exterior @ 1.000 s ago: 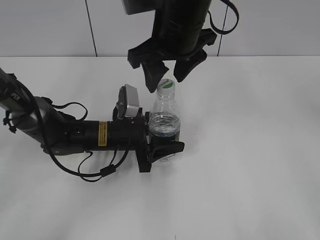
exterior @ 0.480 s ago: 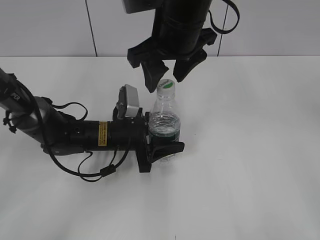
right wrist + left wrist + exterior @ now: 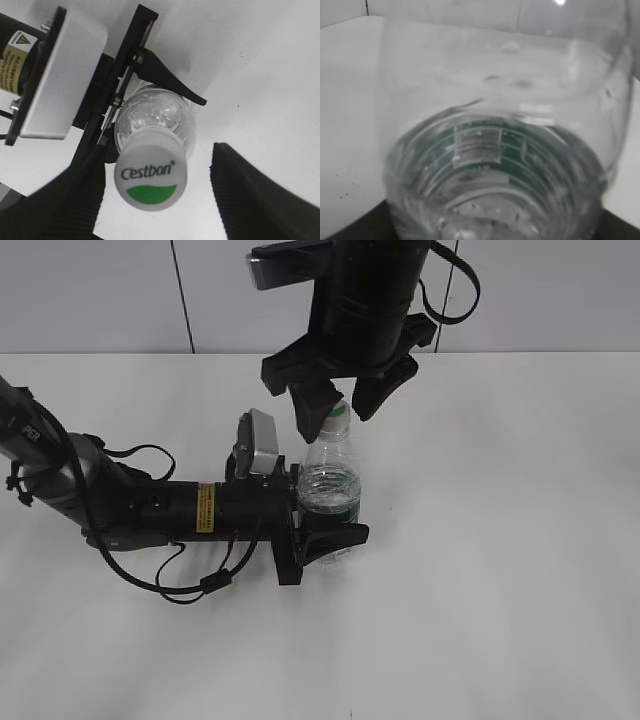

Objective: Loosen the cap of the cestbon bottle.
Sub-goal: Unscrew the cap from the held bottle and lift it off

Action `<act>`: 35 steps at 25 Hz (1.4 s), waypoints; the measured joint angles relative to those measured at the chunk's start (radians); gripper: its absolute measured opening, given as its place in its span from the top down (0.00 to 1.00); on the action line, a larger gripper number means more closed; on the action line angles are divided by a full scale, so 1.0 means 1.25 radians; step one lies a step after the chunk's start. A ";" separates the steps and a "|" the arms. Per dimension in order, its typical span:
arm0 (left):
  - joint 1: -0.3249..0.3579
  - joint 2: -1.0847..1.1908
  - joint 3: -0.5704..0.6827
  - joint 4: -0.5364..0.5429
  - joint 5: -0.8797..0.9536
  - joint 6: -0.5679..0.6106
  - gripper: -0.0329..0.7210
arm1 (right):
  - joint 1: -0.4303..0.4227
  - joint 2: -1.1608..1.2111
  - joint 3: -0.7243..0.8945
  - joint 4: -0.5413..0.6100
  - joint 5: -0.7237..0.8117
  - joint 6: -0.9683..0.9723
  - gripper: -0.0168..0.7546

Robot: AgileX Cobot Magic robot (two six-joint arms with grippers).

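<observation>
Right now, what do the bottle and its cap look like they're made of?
The Cestbon bottle looks like thin clear plastic: you see water and the green label through its ribbed, glossy wall. The cap looks like opaque white plastic with a smooth matte top, printed with "Cestbon" and a green patch.

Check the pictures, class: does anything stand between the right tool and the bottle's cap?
Nothing visible does. The right tool is open, its fingers either side of the cap with clear gaps. The left tool grips the cestbon bottle lower down, well below the cap.
</observation>
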 joint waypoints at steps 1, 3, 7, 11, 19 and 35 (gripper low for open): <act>0.000 0.000 0.000 0.000 0.000 0.000 0.42 | 0.000 -0.001 0.000 -0.002 0.000 0.000 0.33; 0.000 0.000 0.000 0.000 0.000 0.000 0.42 | 0.000 -0.004 0.001 -0.004 0.000 -0.001 0.33; 0.000 0.000 0.000 0.000 0.000 0.000 0.42 | 0.000 -0.010 0.001 -0.004 0.000 -0.002 0.33; 0.000 0.000 0.000 0.000 0.000 0.000 0.42 | 0.000 -0.014 0.001 -0.002 0.000 -0.002 0.35; 0.000 0.000 0.000 0.000 0.000 0.000 0.42 | 0.000 -0.014 0.001 0.000 0.001 -0.008 0.59; 0.000 0.000 0.000 0.001 0.000 0.001 0.42 | 0.000 -0.018 0.001 0.005 0.000 -0.497 0.60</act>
